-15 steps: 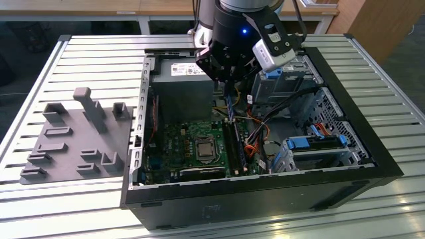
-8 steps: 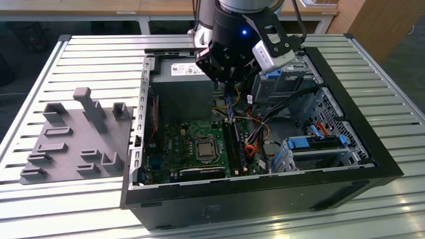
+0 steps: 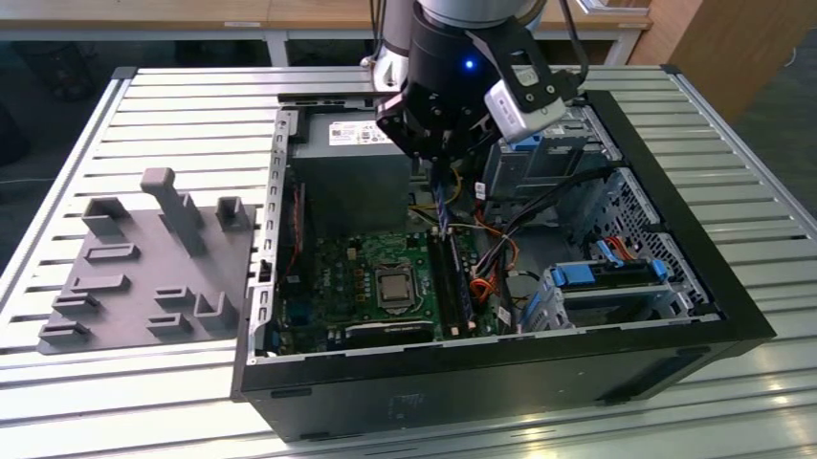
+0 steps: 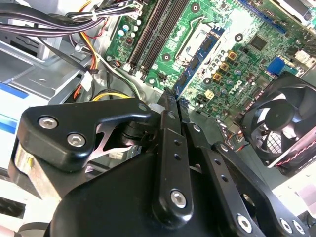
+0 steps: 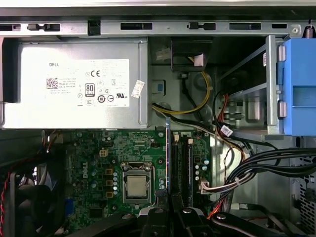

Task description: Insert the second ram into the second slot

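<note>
Gripper [image 5: 168, 198] downward; clamped on second ram [image 5: 168, 148]

Cables [image 5: 256, 160] and power supply [image 5: 74, 84] crowd the slots [image 5: 189, 165].

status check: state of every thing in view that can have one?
gripper, shut on the ram stick.
ram stick, held on edge, not seated.
memory slots, filled or empty: cannot tell.
computer case, on its side, panel off.
processor socket, chip in, no cooler on it.

Open black computer case [image 3: 485, 382] on a slatted table [image 3: 179, 96], grey fixture plate [image 3: 128, 287] just beside it
</note>
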`<state>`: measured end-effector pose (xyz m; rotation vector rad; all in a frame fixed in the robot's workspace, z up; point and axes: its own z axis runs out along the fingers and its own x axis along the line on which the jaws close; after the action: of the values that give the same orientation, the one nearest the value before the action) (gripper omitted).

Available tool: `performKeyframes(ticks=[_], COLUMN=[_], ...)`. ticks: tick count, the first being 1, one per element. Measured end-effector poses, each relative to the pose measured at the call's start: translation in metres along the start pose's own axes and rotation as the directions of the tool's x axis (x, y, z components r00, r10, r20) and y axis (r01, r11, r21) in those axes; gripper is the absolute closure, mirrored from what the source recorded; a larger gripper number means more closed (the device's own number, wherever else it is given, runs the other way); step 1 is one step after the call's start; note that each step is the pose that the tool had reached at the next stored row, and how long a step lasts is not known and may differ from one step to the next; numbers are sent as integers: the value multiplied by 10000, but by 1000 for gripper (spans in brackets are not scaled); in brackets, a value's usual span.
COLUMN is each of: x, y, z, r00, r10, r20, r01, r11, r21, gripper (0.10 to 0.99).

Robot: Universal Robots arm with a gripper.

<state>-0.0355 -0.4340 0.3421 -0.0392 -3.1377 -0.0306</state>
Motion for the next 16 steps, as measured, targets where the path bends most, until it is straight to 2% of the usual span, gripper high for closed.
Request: performKeyframes(ticks=[16], x=[0], y=[-3], z=[50], r00=[10000], r10=[0], r20=[-11], r01=[0], r11=[10000], r21=[1], gripper=[949])
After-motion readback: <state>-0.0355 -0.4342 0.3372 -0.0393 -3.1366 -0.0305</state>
